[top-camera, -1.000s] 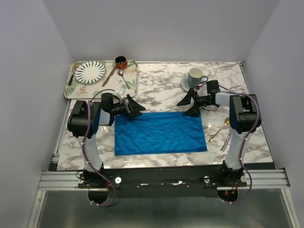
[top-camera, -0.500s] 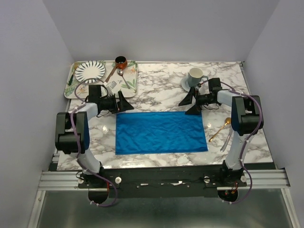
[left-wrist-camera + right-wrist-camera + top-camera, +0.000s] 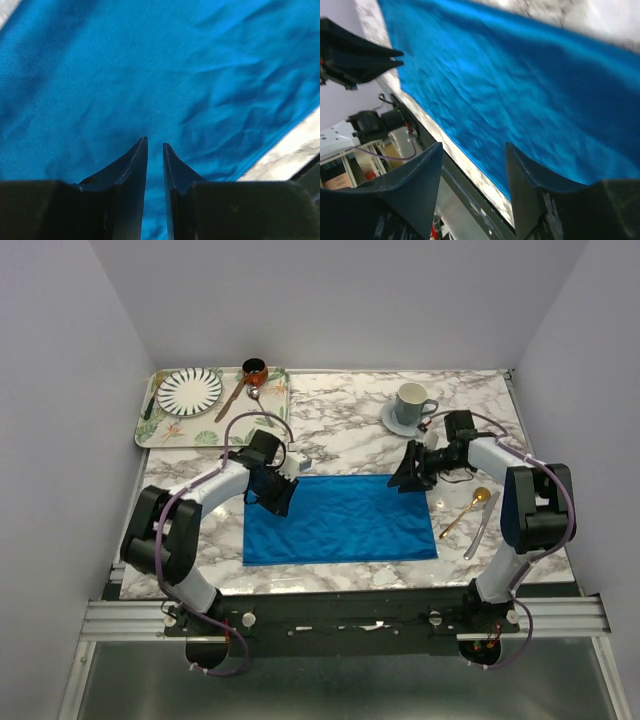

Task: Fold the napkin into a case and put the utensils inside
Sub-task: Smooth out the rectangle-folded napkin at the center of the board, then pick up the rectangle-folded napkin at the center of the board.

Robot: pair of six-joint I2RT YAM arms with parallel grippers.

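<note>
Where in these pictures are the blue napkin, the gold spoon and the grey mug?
blue napkin (image 3: 345,525): overhead view, the middle of the spread cloth.
gold spoon (image 3: 461,516): overhead view, midway along its handle.
grey mug (image 3: 409,404): overhead view, the mug's body, left of its handle.

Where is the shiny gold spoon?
In the top view, the gold spoon lies on the right side, between the blue napkin and a silver utensil.
</note>
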